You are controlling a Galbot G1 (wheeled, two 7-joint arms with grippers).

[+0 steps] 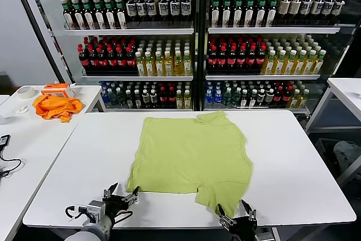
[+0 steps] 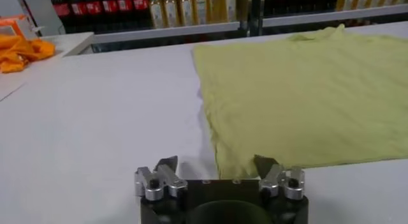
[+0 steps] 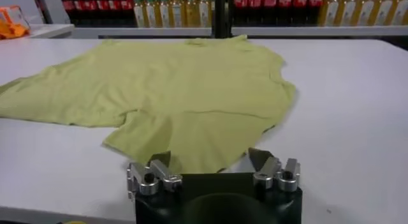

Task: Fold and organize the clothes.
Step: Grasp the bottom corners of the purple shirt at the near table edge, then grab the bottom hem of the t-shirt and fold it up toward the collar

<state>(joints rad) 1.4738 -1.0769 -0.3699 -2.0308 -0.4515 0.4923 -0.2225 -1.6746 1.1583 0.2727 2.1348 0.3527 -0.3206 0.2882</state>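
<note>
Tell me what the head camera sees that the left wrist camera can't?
Only the head view shows the right gripper, open at the T-shirt's near sleeve, and the tape roll. Only the left wrist view shows the left gripper close up, open around the shirt's near corner. Both show the T-shirt, orange cloth, white table and bottle shelves.

Quick tally of what's on view: one plain light yellow-green short-sleeved T-shirt (image 1: pixel 192 156), one crumpled bright orange cloth (image 1: pixel 55 106), one white roll of tape (image 1: pixel 25 91), and one orange-and-white box-shaped item (image 1: pixel 57 88) just behind the cloth. White tables: three for sure, the big middle table (image 1: pixel 293 179), the left side table (image 1: pixel 28 139) and the right side table (image 1: pixel 347 90). Two black robot grippers, the left gripper (image 1: pixel 121 197) and the right gripper (image 1: pixel 237 213). Two glass-door drink coolers (image 1: pixel 194 38), three shelves each. The bottles (image 1: pixel 152 7) are too many to count, dozens per shelf.
</note>
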